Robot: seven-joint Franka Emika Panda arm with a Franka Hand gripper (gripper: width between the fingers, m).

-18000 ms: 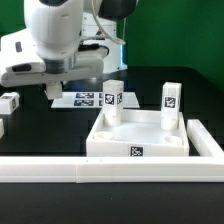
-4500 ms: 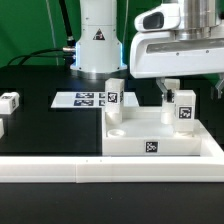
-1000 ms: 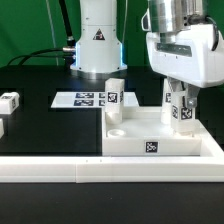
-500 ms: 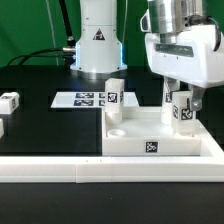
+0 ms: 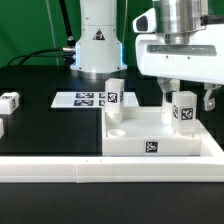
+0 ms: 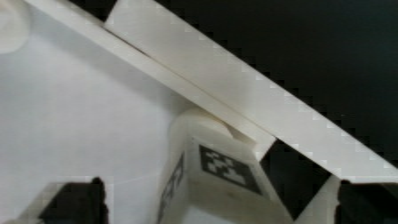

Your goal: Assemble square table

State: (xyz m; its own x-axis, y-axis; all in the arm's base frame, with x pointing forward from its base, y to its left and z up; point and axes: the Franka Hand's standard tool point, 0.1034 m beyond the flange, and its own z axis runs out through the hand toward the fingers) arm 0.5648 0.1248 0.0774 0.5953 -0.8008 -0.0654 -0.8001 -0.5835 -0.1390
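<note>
The claw (image 5: 186,98) hangs apart astride the upright leg (image 5: 183,110), which sits socketed in the square table's (image 5: 128,146) near corner on the exterior view's right, seemingly firm enough to stand alone.

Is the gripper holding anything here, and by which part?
Nothing is held. The gripper stands open astride the small white tagged block leg, upright in a corner of the white square plastic slab, with gaps on both sides.
</note>
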